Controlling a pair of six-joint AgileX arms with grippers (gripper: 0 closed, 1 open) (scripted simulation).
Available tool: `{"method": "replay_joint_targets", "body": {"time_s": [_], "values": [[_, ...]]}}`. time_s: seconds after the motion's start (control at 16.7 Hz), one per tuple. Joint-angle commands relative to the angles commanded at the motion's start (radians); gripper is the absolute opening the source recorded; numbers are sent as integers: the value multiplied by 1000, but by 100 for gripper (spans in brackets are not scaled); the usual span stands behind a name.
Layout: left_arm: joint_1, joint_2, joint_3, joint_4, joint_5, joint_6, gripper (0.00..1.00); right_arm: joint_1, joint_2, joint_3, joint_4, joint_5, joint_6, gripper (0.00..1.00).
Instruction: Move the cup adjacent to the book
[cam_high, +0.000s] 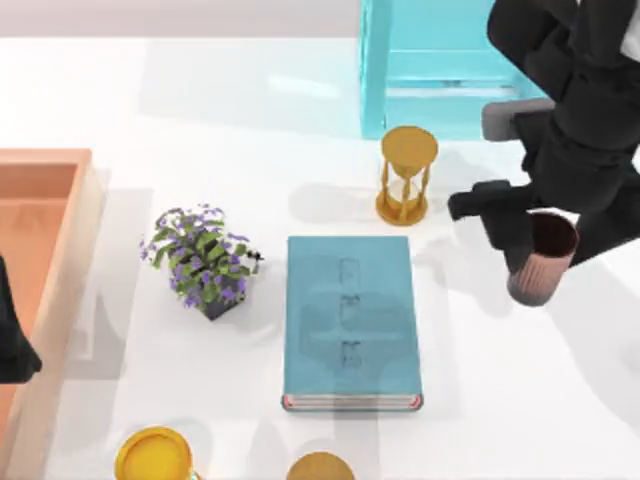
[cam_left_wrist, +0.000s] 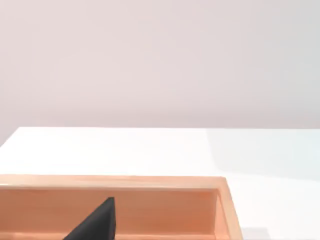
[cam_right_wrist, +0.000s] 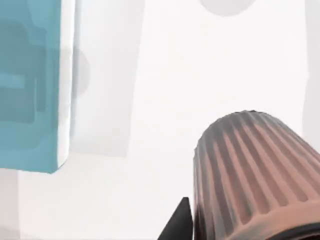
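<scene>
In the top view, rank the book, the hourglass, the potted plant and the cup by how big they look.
Largest to smallest:
1. book
2. potted plant
3. hourglass
4. cup, though it sits in the right claw, possibly lifted nearer the camera, so its place against the hourglass is unsure.

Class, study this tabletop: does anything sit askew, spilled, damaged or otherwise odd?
Only the cup looks odd: it hangs tilted in the right gripper, to the right of the book and apart from it. Nothing is spilled or damaged.

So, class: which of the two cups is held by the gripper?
The ribbed pinkish cup, held by the right gripper right of the book; the yellow cup sits untouched.
</scene>
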Motion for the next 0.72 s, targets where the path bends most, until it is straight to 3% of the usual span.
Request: {"method": "replay_joint_targets", "body": {"time_s": [0.3, 0.72], "values": [[0, 0, 0, 0, 0, 0, 100, 58, 34, 85, 13, 5, 202, 0], [0, 0, 0, 0, 0, 0, 100, 56, 33, 73, 29, 4, 212, 0]]}}
